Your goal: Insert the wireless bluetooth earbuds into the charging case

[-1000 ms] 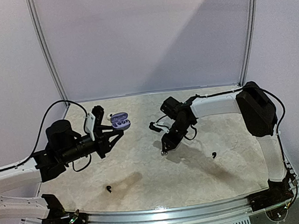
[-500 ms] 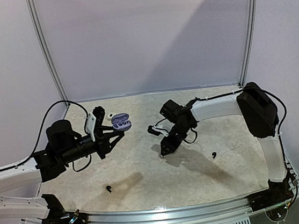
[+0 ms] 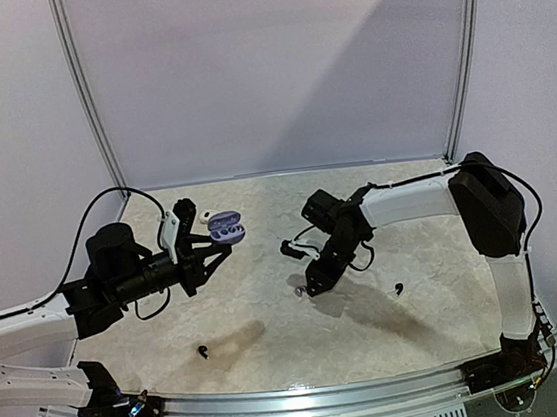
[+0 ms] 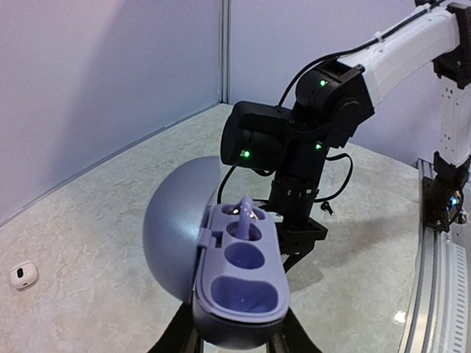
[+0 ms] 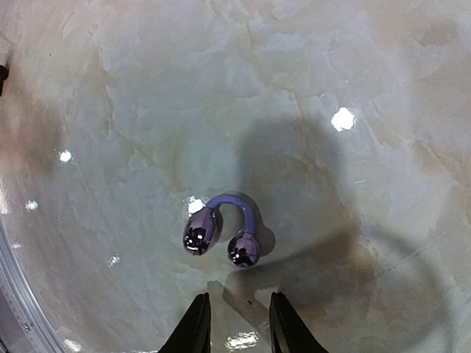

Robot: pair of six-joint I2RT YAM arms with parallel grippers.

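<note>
One earbud seated, the next lying under my right fingers.

My left gripper (image 3: pixel 217 246) is clamped on the lilac plastic charging case (image 4: pixel 239 272), which is held up over the marbled beige table (image 3: pixel 271 320) with its domed lid swung open. One seated purple earbud (image 4: pixel 245 215) stands in the far well, and the two nearer wells look empty. My right gripper (image 5: pixel 235 320) hovers with its fingers a narrow gap apart, gripping nothing, just above a glossy purple U-shaped earbud (image 5: pixel 221 232) lying flat on the table. A small black earbud (image 3: pixel 203 352) lies near my left base and a second black earbud (image 3: pixel 398 287) lies off to the right. A small white piece (image 4: pixel 24 274), probably another earbud, sits beyond the case. I judge the job about half done, with only the other purple earbud left to pick and seat.
</note>
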